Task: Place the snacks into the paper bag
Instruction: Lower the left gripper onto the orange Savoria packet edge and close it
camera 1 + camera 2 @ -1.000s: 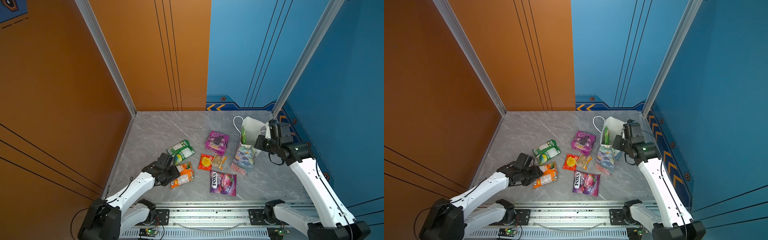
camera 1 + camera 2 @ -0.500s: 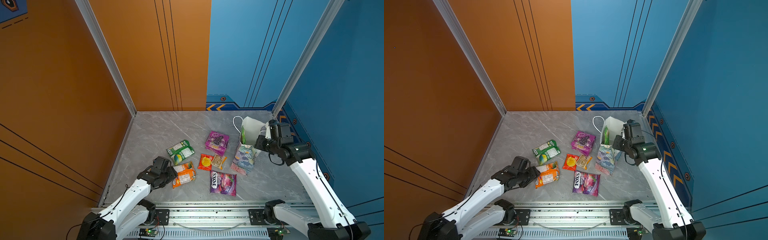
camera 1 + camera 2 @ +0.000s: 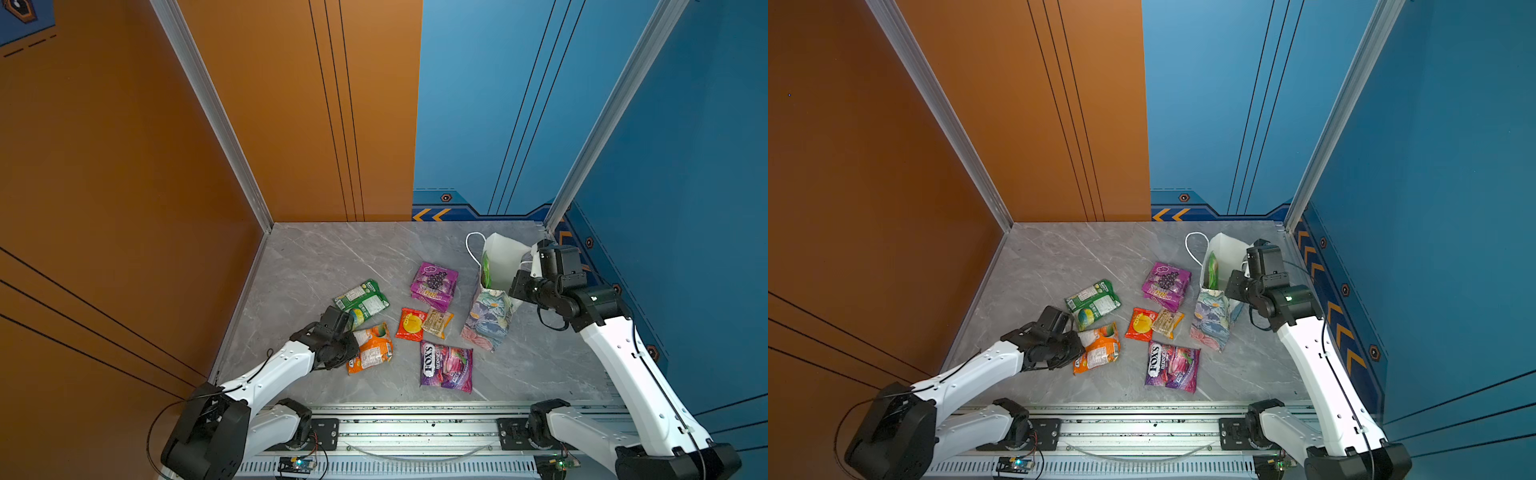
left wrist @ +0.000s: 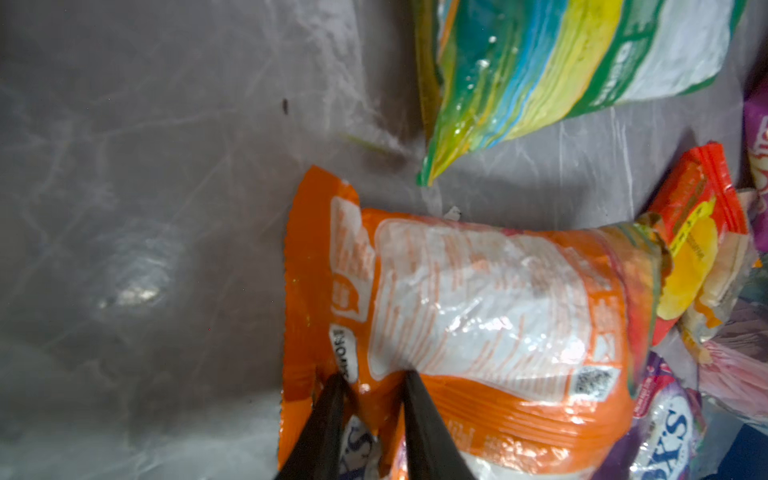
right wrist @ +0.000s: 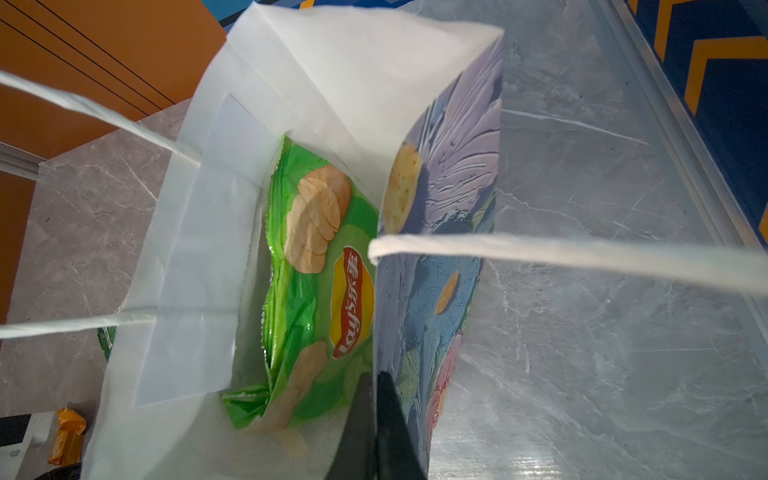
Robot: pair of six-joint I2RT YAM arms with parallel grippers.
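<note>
Orange packet (image 3: 371, 348): left claw (image 4: 372, 374) closing on its edge — long side crosswise to it
Paper bag (image 3: 486, 320): off right, right claw (image 5: 375, 376) clamped on its wall

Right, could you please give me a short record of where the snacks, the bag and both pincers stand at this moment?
left pincer: closing on an edge of the orange packet
right pincer: shut on the wall of the paper bag, which stands upright
inside the bag: green chip bag
loose on the table: small green packet, purple grape packet, red packet, tan bar, purple Fox's packet
</note>
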